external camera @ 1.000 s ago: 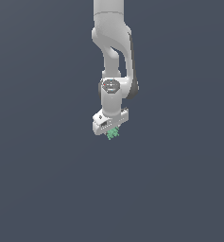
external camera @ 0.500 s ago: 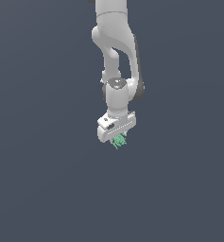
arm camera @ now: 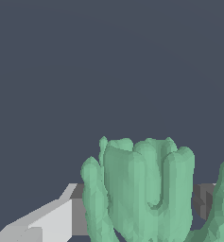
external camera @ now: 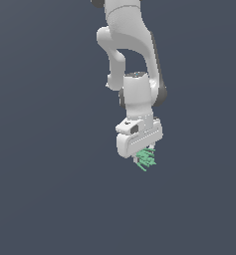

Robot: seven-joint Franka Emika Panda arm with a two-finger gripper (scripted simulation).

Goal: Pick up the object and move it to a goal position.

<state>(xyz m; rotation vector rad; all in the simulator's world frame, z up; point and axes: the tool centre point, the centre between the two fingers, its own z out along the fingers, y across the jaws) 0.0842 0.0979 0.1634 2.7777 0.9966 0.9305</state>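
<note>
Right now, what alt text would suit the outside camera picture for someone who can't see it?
A white robot arm reaches down from the top of the picture, its fingers closed around a small, lumpy mint-green object. Everything else is a plain dark grey-blue background.

Open grey space on every side of my gripper [external camera: 145, 160]; nothing stands in path toward exterior view's left, right, or below. Only thing near fingers: mint-green object [external camera: 146, 159] clamped between them, filling gap. Wrist view: object [arm camera: 142, 189] blocks near field, plain grey beyond.
</note>
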